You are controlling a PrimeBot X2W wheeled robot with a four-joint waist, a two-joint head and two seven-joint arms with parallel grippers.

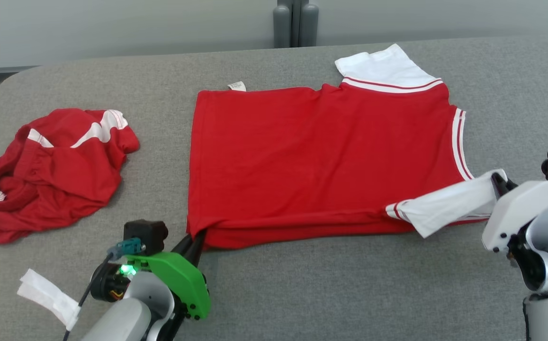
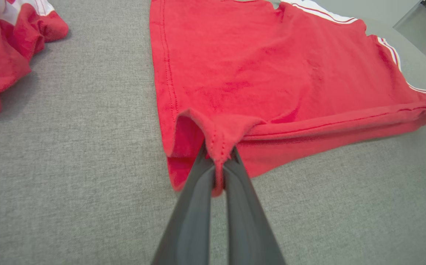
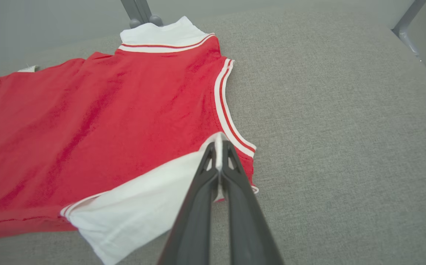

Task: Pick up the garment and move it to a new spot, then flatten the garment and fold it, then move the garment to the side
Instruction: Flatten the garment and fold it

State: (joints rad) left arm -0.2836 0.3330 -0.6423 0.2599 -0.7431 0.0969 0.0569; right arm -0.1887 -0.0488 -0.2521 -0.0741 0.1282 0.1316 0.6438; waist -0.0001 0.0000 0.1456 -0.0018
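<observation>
A red garment (image 1: 321, 161) with white sleeves and white-striped trim lies spread flat on the grey table (image 1: 330, 293), collar to the right. My left gripper (image 1: 198, 238) is shut on its near hem corner, and the left wrist view shows the red cloth (image 2: 220, 141) pinched and lifted between the fingers (image 2: 194, 206). My right gripper (image 1: 497, 182) is shut on the near white sleeve (image 1: 444, 206), whose edge (image 3: 218, 147) sits clamped between the fingers (image 3: 198, 213) in the right wrist view. The far white sleeve (image 1: 382, 66) lies flat.
A second red and white garment (image 1: 46, 170) lies crumpled at the table's left. A white strip (image 1: 49, 296) hangs by my left arm. A grey post (image 1: 295, 23) stands behind the table's far edge.
</observation>
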